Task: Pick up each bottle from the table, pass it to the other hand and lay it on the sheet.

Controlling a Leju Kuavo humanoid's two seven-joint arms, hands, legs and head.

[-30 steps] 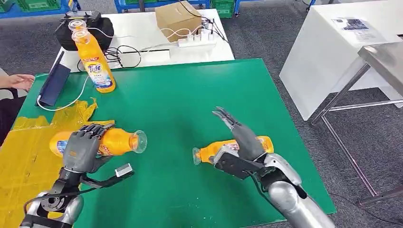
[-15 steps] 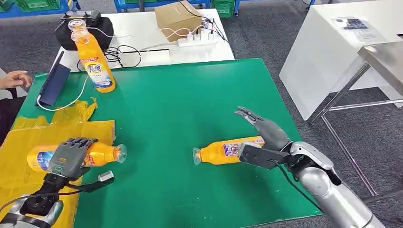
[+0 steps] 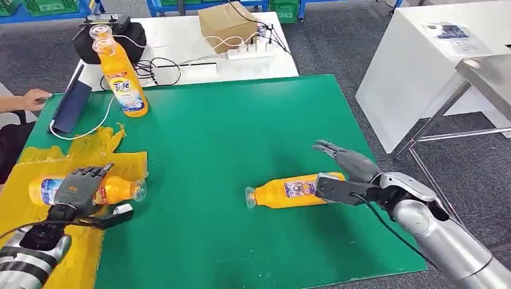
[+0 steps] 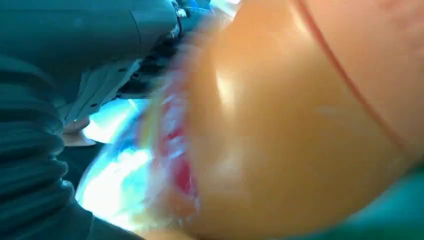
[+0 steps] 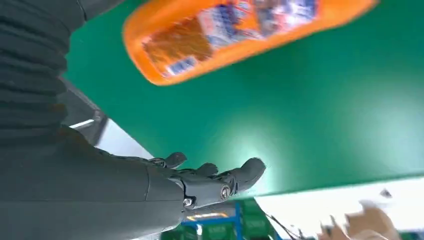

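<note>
Apparently orange bottle point(image 3: 99, 189), blurred label.

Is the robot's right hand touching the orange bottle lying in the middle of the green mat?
Apart. In the right wrist view, green mat shows between the right robot hand and the orange bottle.

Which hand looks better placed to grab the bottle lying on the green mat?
The right hand: it hovers open beside the lying bottle, while the left hand is open at another bottle on the yellow sheet.
</note>
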